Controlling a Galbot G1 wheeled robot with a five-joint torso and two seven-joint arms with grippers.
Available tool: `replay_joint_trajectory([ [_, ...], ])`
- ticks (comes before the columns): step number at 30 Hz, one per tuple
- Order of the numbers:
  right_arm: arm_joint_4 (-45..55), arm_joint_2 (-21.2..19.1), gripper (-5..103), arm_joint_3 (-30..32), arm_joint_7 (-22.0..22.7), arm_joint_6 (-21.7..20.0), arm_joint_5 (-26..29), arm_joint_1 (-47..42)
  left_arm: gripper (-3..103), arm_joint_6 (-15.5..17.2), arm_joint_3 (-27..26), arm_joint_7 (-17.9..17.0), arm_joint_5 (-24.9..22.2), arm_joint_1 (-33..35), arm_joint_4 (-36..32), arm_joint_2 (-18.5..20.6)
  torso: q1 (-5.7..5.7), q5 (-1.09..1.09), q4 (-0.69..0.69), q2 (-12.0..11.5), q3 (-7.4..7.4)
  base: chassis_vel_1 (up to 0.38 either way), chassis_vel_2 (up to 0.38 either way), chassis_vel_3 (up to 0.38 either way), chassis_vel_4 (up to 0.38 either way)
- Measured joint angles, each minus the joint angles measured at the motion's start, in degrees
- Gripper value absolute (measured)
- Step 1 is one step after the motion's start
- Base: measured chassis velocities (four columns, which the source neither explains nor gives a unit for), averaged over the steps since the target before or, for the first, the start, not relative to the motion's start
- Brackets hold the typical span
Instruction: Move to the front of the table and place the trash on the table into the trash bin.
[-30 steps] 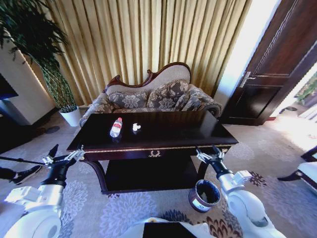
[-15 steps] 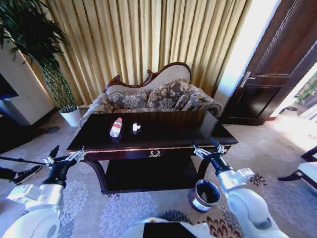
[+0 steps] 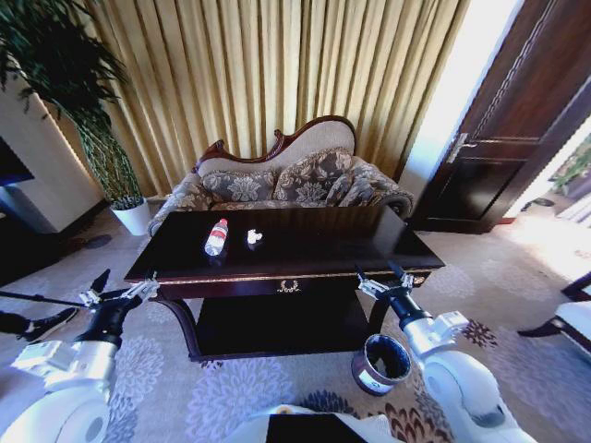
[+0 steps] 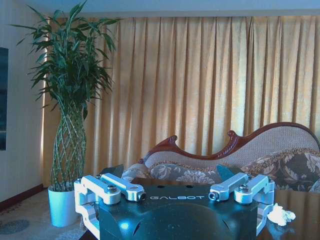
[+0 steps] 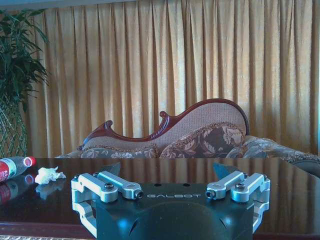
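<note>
The dark glossy table point(image 3: 351, 242) stands in front of me. On its left part lie the trash items: a clear bottle point(image 3: 215, 237) with a red cap and a crumpled white paper wad point(image 3: 254, 236). The right wrist view shows the bottle point(image 5: 12, 167) and paper wad point(image 5: 49, 174) far across the table top point(image 5: 280, 190). The paper wad point(image 4: 280, 215) also appears in the left wrist view. My left gripper point(image 3: 125, 281) hangs open off the table's front left corner. At the front right edge, my right gripper point(image 3: 377, 269) is open and empty. The trash bin point(image 3: 383, 362) stands on the carpet below the right arm.
A patterned sofa point(image 3: 286, 180) sits behind the table before gold curtains. A tall plant in a white pot point(image 3: 134, 217) stands at the back left. A dark door point(image 3: 503, 138) is at the right. Someone's shoe point(image 3: 46, 323) rests on the carpet at left.
My right gripper has risen a little and shifted left toward the table's front edge. The left arm and the things on the table have stayed put.
</note>
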Motion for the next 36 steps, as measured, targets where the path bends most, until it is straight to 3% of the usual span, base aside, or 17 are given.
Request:
replay_joint_trajectory([
  [30,0.66,0.06,100,-0.63,-0.71,-0.07,-0.41,-0.18,100,-0.5,-0.28,-0.27,0.12,0.43,0.0,-0.53,0.01,0.01,-0.01,-0.01,0.0,-0.062,0.064,0.064,-0.065],
  [36,0.79,-2.63,100,-2.72,-0.65,-0.59,1.88,0.2,100,-1.32,-0.31,-0.56,0.23,0.78,0.0,-0.76,0.02,0.01,-0.01,-0.01,0.01,-0.009,0.008,0.012,-0.008],
])
